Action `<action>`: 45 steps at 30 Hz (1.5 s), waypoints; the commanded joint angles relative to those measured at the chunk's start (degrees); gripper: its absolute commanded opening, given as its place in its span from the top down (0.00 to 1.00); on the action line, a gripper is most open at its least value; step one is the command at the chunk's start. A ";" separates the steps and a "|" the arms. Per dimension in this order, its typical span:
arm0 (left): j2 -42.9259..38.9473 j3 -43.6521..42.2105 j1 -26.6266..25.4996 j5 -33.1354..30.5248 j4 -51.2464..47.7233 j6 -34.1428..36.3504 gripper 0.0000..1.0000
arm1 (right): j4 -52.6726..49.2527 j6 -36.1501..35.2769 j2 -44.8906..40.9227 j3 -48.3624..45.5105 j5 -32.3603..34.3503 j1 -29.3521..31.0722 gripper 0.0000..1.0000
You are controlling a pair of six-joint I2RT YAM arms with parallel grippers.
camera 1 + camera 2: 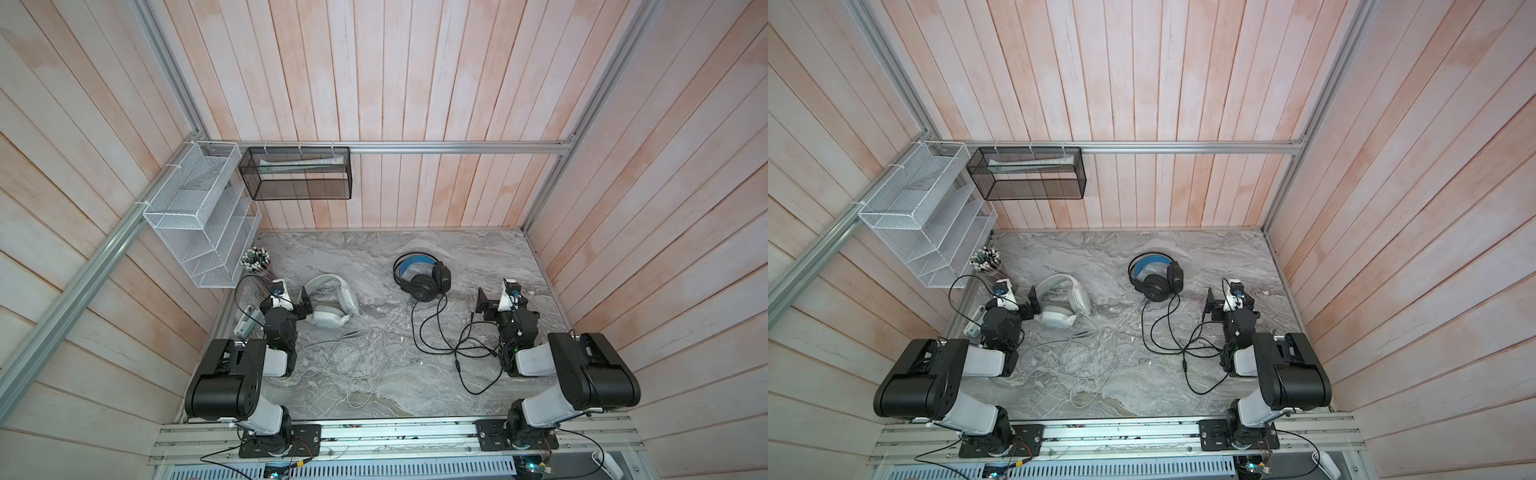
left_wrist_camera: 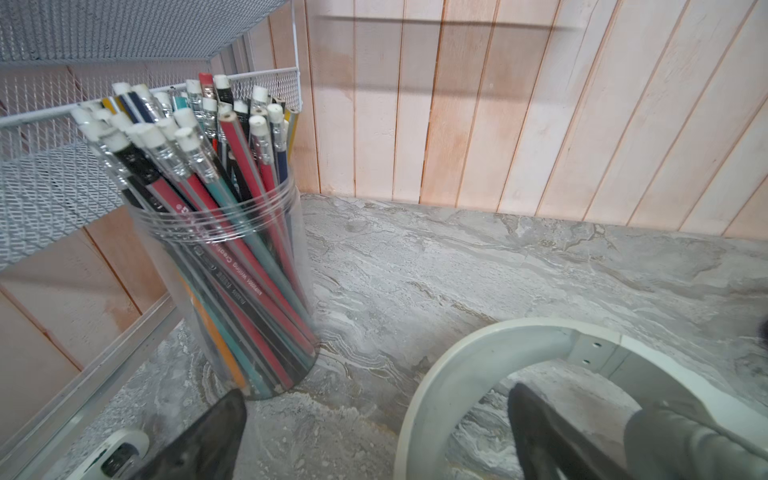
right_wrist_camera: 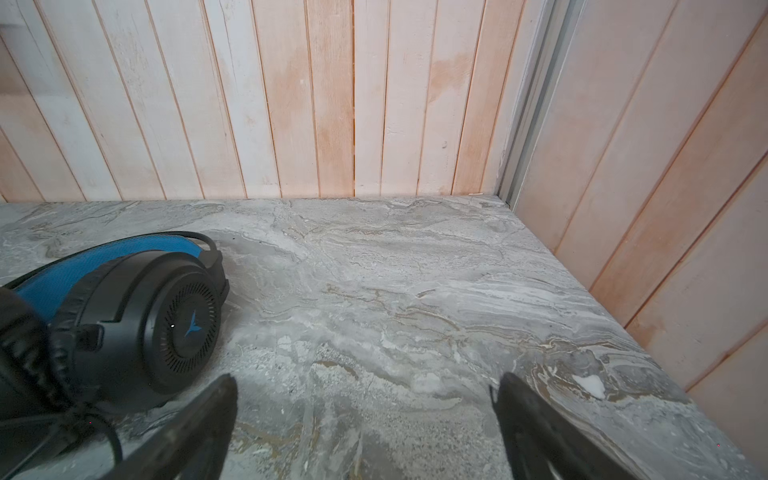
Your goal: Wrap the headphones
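The white headphones lie on the left of the table, the black headphones farther back on the right, cords loose. The left pincer is wide open and empty over the white band, maybe to grab it. The right pincer is wide open, holding nothing

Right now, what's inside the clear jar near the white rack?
Pencils, mostly eraser ends up and crossing each other, fill the jar. The outer ones hide the middle, so anything else there can't be seen.
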 commanded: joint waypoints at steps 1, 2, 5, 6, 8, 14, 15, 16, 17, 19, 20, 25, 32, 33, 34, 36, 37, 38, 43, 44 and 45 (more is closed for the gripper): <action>0.03 0.67 0.29 0.26 0.07 -0.02 0.01 | -0.23 -0.38 0.31 0.82 -0.62 -0.16 0.02; 0.03 0.66 0.29 0.27 0.09 -0.02 0.01 | -0.23 -0.38 0.35 0.81 -0.56 -0.22 0.02; 0.04 0.70 0.29 0.26 0.09 0.00 0.01 | -0.23 -0.38 0.26 0.80 -0.63 -0.14 0.02; 0.06 0.73 0.28 0.25 0.08 -0.02 0.01 | -0.24 -0.38 0.32 0.82 -0.64 -0.18 0.02; 0.10 0.69 0.25 0.27 0.14 -0.02 0.02 | -0.23 -0.38 0.24 0.82 -0.56 -0.18 0.02; 0.08 0.75 0.29 0.27 0.11 -0.02 0.01 | -0.24 -0.38 0.29 0.82 -0.60 -0.21 0.02; 0.07 0.69 0.29 0.27 0.07 -0.02 0.01 | -0.23 -0.38 0.29 0.82 -0.66 -0.14 0.02; 0.09 0.69 0.27 0.25 0.09 -0.02 0.01 | -0.23 -0.38 0.21 0.82 -0.64 -0.19 0.02; 0.02 0.72 0.29 0.27 0.07 -0.02 0.01 | -0.23 -0.38 0.28 0.82 -0.60 -0.16 0.02; 0.14 0.76 0.29 0.27 0.07 -0.02 0.01 | -0.23 -0.38 0.27 0.82 -0.60 -0.18 0.02; 0.03 0.68 0.29 0.27 0.09 -0.02 0.01 | -0.24 -0.38 0.27 0.82 -0.62 -0.20 0.02; 0.08 0.76 0.29 0.26 0.08 -0.02 0.01 | -0.23 -0.38 0.37 0.80 -0.67 -0.18 0.02; 0.13 0.68 0.28 0.27 0.09 -0.02 0.01 | -0.24 -0.38 0.36 0.81 -0.69 -0.20 0.02; 0.10 0.77 0.29 0.20 0.05 -0.02 0.01 | -0.23 -0.43 0.26 0.82 -0.62 -0.14 0.02; 0.05 0.73 0.29 0.27 0.07 -0.02 0.01 | -0.23 -0.43 0.28 0.82 -0.62 -0.14 0.02; 0.08 0.75 0.29 0.22 0.12 -0.02 0.01 | -0.23 -0.38 0.30 0.82 -0.63 -0.16 0.02; 0.07 0.74 0.29 0.27 0.09 -0.02 0.01 | -0.23 -0.38 0.26 0.82 -0.60 -0.16 0.02; 0.06 0.74 0.29 0.21 0.13 0.00 0.01 | -0.23 -0.38 0.26 0.82 -0.60 -0.20 0.02; 0.09 0.79 0.29 0.27 0.04 -0.02 0.01 | -4.30 0.38 -2.90 1.78 2.03 -0.16 0.02; -0.03 0.73 0.29 0.35 0.06 -0.03 0.01 | -8.70 0.33 -5.27 2.91 1.96 -0.22 0.02; -0.16 0.51 0.29 0.07 0.89 0.06 0.01 | -13.50 0.16 -8.10 4.51 1.34 -0.13 0.02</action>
